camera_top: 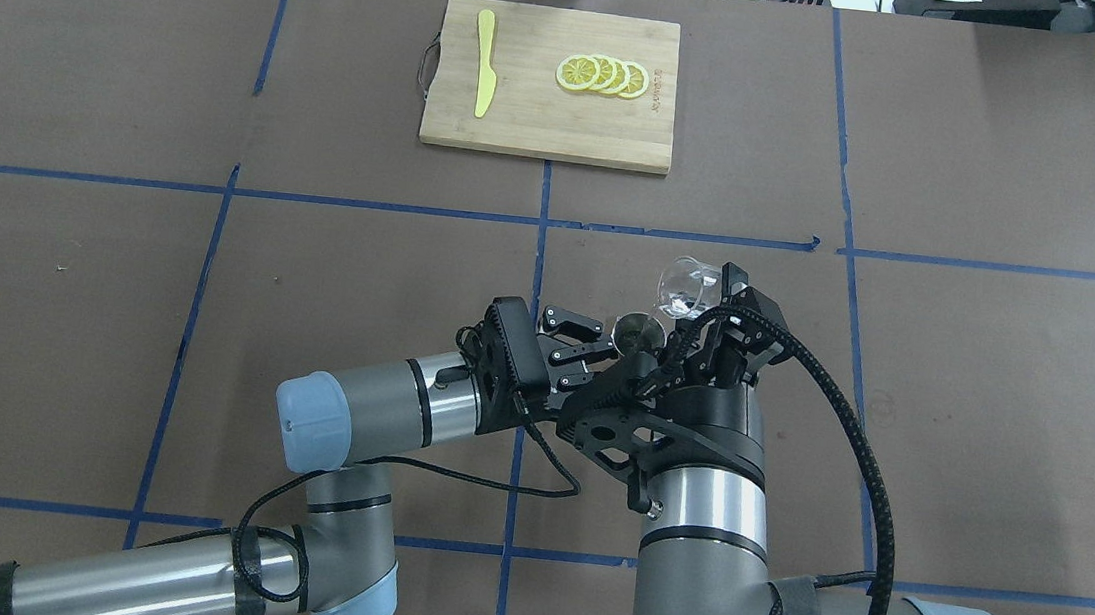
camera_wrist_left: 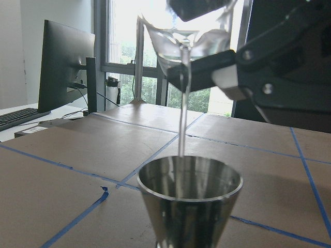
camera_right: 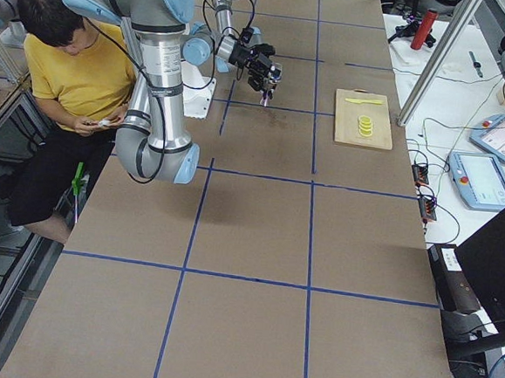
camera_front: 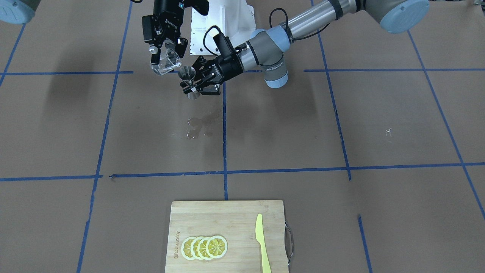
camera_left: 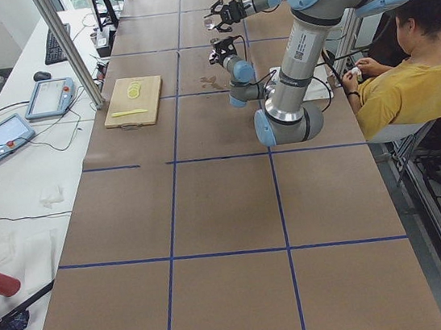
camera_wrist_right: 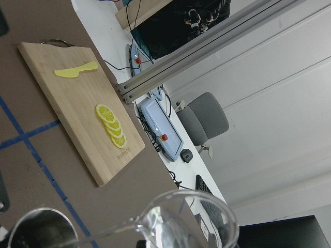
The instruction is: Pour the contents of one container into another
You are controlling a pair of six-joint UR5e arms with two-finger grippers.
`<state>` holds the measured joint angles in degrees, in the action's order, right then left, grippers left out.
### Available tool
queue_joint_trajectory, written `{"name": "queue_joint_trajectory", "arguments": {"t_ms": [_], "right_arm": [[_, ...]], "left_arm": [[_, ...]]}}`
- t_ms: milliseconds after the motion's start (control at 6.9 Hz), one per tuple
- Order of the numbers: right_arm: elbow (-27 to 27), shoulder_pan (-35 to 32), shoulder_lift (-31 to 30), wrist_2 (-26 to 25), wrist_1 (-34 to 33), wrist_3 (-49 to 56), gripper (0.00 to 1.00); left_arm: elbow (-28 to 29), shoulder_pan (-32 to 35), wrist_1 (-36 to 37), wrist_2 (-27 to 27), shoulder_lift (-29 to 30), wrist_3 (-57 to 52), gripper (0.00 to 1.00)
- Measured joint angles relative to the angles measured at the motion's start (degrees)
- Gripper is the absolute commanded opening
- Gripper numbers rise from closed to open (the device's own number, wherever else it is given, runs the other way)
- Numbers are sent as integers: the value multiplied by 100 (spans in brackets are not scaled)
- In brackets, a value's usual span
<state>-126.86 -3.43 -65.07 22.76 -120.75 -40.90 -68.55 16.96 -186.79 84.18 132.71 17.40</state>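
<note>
My right gripper (camera_front: pixel 165 57) is shut on the clear glass cup (camera_front: pixel 166 63), holding it in the air tilted with its lip down. A thin stream of clear liquid (camera_wrist_left: pixel 182 119) runs from the cup (camera_wrist_left: pixel 181 31) into the steel jigger (camera_wrist_left: pixel 190 204) just below it. The left gripper (camera_front: pixel 191 84) is shut on the jigger (camera_front: pixel 187 74) at its narrow waist and keeps it upright above the table. From overhead the cup (camera_top: pixel 687 287) sits just beyond and to the right of the jigger (camera_top: pixel 638 332). In the right wrist view the cup's rim (camera_wrist_right: pixel 176 222) and the jigger's mouth (camera_wrist_right: pixel 39 230) fill the bottom edge.
A wet patch (camera_front: pixel 200 127) lies on the brown paper below the grippers. At the far side, a bamboo cutting board (camera_top: pixel 524 130) carries several lemon slices (camera_top: pixel 602 76) and a yellow knife (camera_top: pixel 483 75). A seated person (camera_left: pixel 403 68) is beside the robot's base.
</note>
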Motion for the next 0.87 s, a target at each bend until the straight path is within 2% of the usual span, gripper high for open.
{"name": "queue_joint_trajectory", "arguments": {"t_ms": [435, 869], "right_arm": [[-18, 9, -6, 25, 13, -261, 0], [-36, 34, 15, 110, 56, -1055, 0]], "left_arm": [[-11, 0, 0, -6, -3, 0, 0], [-20, 0, -4, -7, 0, 0, 0]]}}
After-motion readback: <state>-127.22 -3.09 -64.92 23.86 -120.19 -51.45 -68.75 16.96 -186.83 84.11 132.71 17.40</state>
